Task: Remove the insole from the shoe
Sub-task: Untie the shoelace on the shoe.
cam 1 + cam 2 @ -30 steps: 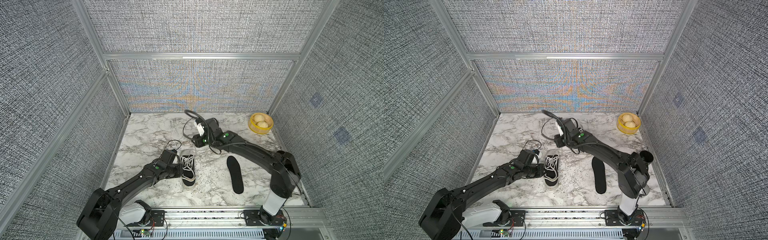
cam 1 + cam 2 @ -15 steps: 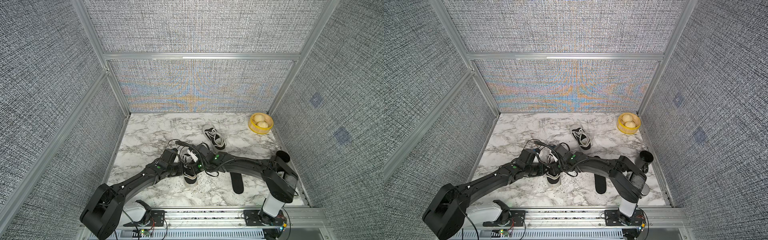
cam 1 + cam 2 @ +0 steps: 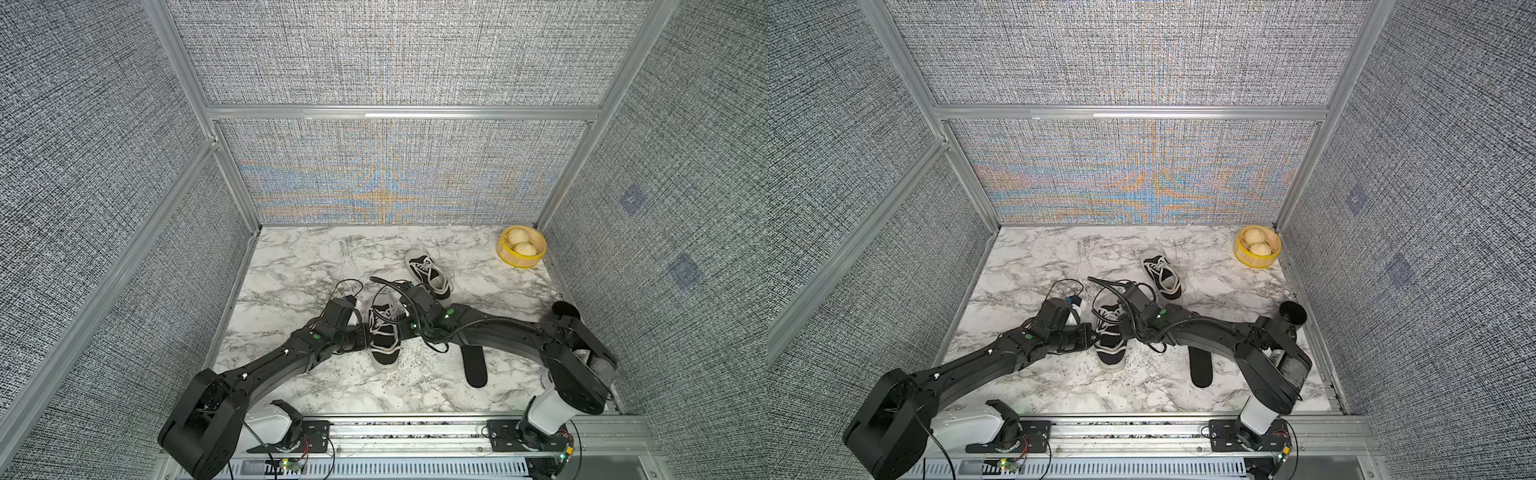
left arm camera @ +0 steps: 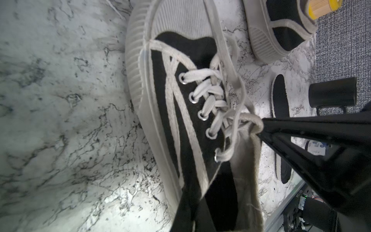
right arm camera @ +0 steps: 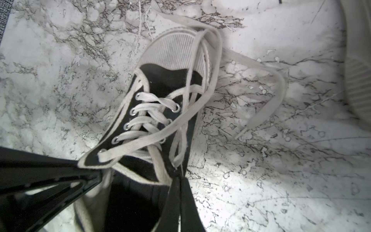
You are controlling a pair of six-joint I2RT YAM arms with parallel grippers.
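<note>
The white, grey-veined marble tabletop (image 3: 299, 266) carries several things. A black-and-white laced shoe (image 3: 384, 336) stands near the front, left of centre, and a second shoe (image 3: 428, 272) of the same kind sits just behind it, further back. A flat black insole (image 3: 473, 365) lies toward the front right, well apart from the yellow basket (image 3: 523, 259) in the far right corner.

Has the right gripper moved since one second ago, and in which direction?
Yes. The right gripper was about level with the yellow basket; it has come forward, toward the front of the table, to the near shoe.
</note>
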